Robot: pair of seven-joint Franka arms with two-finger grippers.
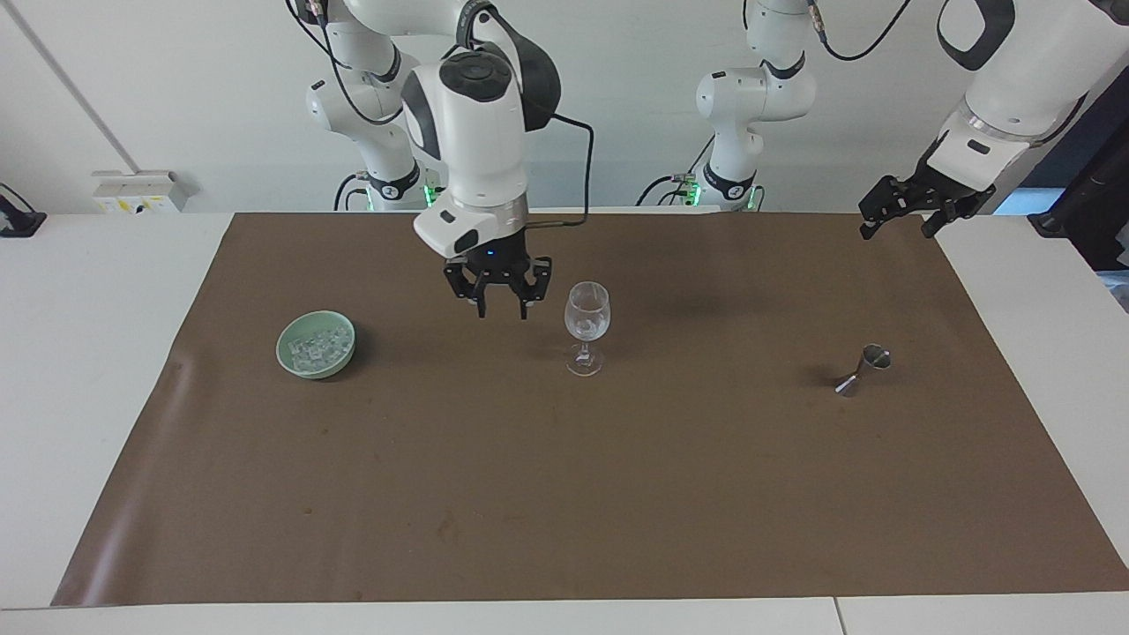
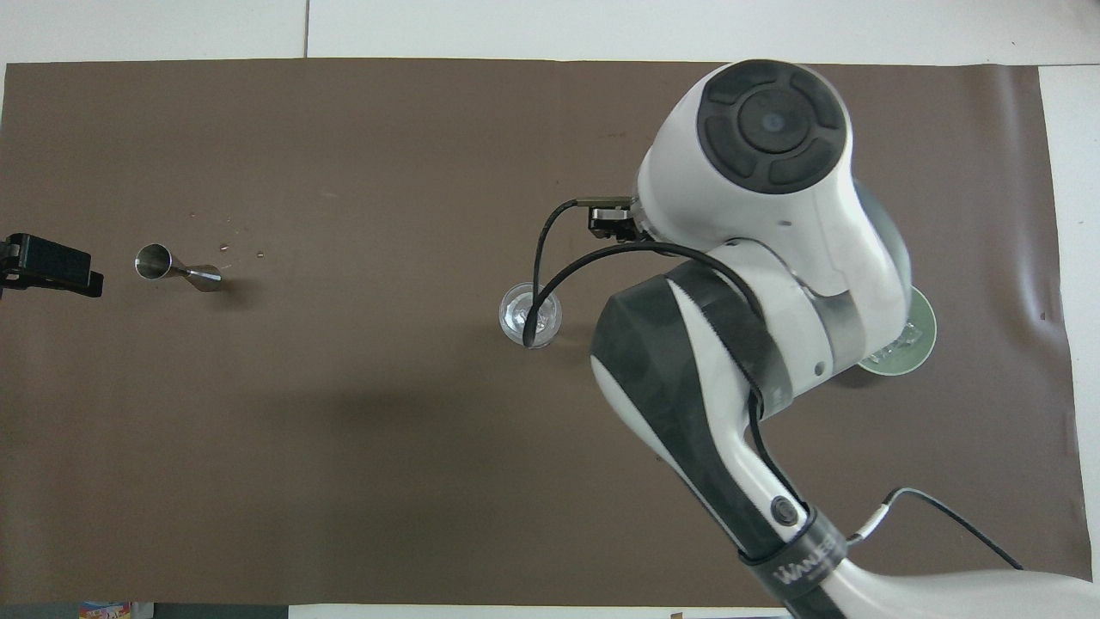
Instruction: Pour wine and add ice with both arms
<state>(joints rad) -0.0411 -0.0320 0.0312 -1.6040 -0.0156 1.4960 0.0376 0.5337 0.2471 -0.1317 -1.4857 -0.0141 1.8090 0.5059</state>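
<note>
A clear wine glass stands upright mid-mat, with some whitish ice chunks in its bowl; it also shows in the overhead view. A green bowl holds the ice toward the right arm's end. My right gripper hangs open and empty in the air over the mat between the glass and the bowl. In the overhead view the right arm hides it and most of the bowl. My left gripper waits open over the mat's edge at the left arm's end; it also shows in the overhead view.
A steel jigger stands upright toward the left arm's end; in the overhead view the jigger stands close to the left gripper. The brown mat covers the table.
</note>
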